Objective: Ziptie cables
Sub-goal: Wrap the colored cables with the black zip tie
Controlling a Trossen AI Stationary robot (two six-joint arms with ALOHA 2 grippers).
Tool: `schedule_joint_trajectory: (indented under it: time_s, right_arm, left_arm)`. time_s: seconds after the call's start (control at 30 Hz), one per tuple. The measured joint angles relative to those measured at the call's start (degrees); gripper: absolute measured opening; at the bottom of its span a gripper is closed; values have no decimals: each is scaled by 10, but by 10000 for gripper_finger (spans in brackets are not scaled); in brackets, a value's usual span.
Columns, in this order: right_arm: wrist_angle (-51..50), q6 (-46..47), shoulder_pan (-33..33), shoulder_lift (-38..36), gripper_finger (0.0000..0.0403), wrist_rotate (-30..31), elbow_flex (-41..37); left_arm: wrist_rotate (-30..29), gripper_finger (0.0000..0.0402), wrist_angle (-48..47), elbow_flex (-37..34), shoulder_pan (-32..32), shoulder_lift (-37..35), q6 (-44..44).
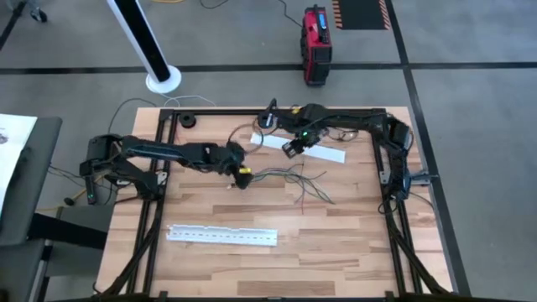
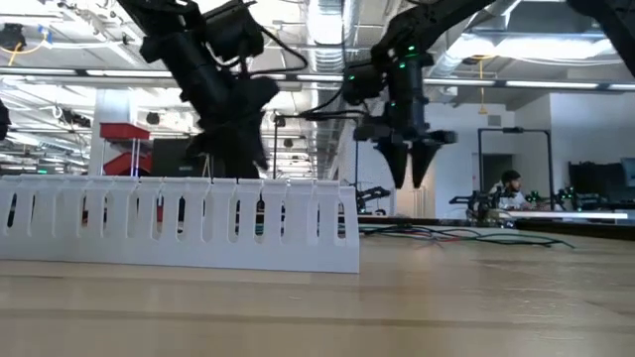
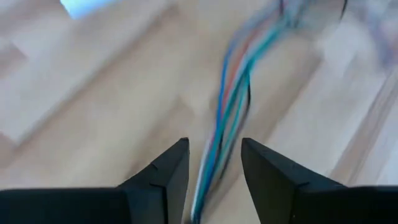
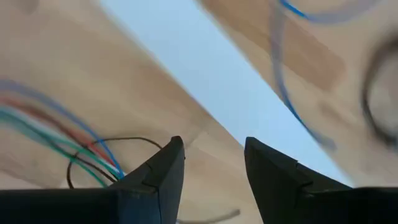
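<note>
The cables (image 1: 294, 178), a loose bunch of thin grey, dark and coloured wires, lie on the wooden table near its middle. My left gripper (image 1: 241, 176) is open at the bunch's left end. In the left wrist view the cables (image 3: 233, 93) run between its two fingers (image 3: 168, 180), and no touch shows. My right gripper (image 1: 288, 151) hangs open above the table, fingers pointing down, just beyond the cables (image 4: 56, 143), over the near edge of a flat white strip (image 4: 205, 81). Nothing is between its fingers.
One long white strip (image 1: 310, 149) lies at the far side. Another (image 1: 222, 236), perforated, stands near the front edge and fills the low view's foreground (image 2: 179, 223). A small round black device (image 1: 186, 120) sits at the far left corner. A black frame (image 1: 394, 210) borders the table.
</note>
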Motion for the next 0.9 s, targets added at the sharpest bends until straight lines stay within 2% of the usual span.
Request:
schedule_joint_trajectory:
  time_s: [0.17, 0.3, 0.53, 0.9]
  right_arm:
    - [40, 156, -13, -70, 162, -28, -78]
    - [83, 222, -20, -104, 162, -34, -129]
    - [181, 291, -5, -100, 162, -60, -169]
    - [183, 313, -4, -94, 162, -50, -210]
  left_arm:
    - [76, 141, 80, 0, 57, -20, -11]
    - [112, 141, 120, 1, 87, -31, -3]
    - [144, 141, 128, 2, 116, -30, 3]
    - [158, 141, 127, 2, 118, -30, 20]
